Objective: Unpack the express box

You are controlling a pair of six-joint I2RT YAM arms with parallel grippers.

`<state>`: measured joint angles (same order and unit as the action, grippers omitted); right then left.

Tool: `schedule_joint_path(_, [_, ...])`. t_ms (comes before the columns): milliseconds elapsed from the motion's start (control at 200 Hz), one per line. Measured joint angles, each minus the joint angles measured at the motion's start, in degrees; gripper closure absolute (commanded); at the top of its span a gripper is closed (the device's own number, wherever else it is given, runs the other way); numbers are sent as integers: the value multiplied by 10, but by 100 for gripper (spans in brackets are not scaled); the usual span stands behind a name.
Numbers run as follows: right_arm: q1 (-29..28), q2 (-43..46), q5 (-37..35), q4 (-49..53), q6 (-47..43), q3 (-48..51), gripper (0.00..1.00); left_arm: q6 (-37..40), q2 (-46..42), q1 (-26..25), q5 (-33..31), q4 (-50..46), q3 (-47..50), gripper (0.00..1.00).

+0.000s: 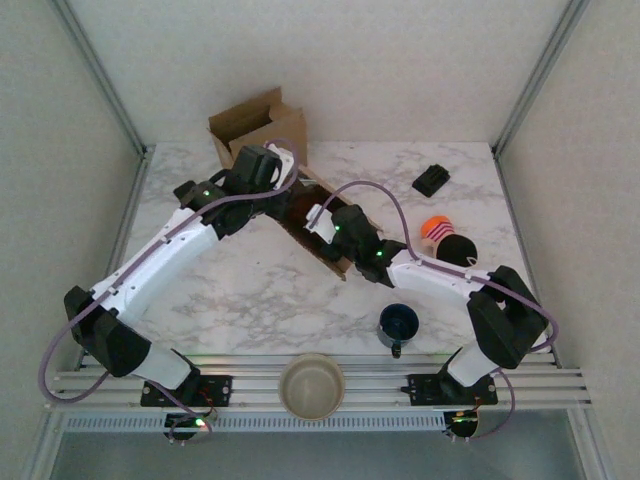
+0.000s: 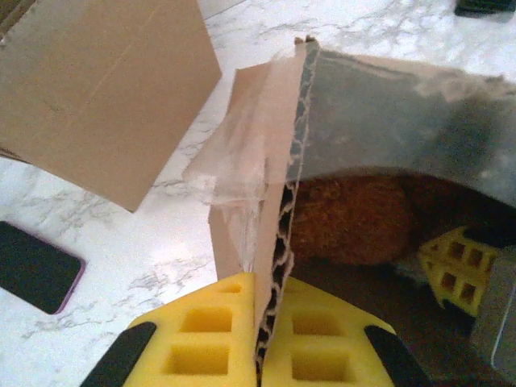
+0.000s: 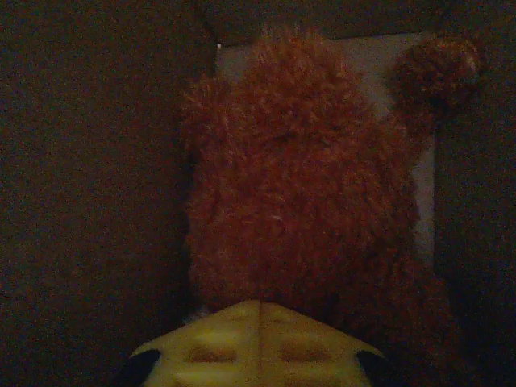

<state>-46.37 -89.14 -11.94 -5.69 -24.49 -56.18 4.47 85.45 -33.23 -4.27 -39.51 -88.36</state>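
We locate the express box (image 1: 256, 122) on the counter (image 1: 250, 290), between the two pincers. In the overhead view its long axis runs diagonally, from the far left to the near right. One loose flap stands up at the far-left end, and the dark interior lies open toward the near right.

The left pincer (image 2: 270, 339) is clenched on the edge of a cardboard flap (image 2: 270, 153). One yellow pad presses each face, and the corrugated edge rises straight out from between them. A strip of clear tape hangs from this flap just ahead of the pads. A second cardboard box lies ahead and to the left of this pincer. A dark phone (image 2: 32, 266) lies flat on the counter to its left.

The left arm extends from its base, elbow low and outboard, with the forearm angled up toward the box.

The right pincer (image 3: 260, 339) is inside the box with its pads pressed together. We see nothing between them. A brown plush toy (image 3: 306, 185) sits directly ahead of its tips. We cannot tell whether the tips touch the fur. Cardboard walls close in on both sides of this pincer.

The right arm folds at the elbow near the right edge of the counter, with the forearm running left toward the box.
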Motion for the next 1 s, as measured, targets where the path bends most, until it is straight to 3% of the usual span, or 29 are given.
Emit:
schedule_joint_path(330, [0, -42, -13, 65, 5, -113, 100, -2, 0, 1, 38, 0, 0, 100])
schedule_joint_path(501, [0, -96, -41, 104, 22, -180, 66, -2, 0, 2, 45, 0, 0, 100])
schedule_joint_path(681, [-4, -128, -66, 164, 47, -196, 41, -2, 0, 7, 49, -1, 0, 100])
schedule_joint_path(826, [-11, -135, -90, 196, 68, -216, 30, -2, 0, 7, 52, -2, 0, 100])
schedule_joint_path(1001, [-13, -179, -122, 225, 85, -258, 28, -2, 1, 9, 45, -7, 0, 100])
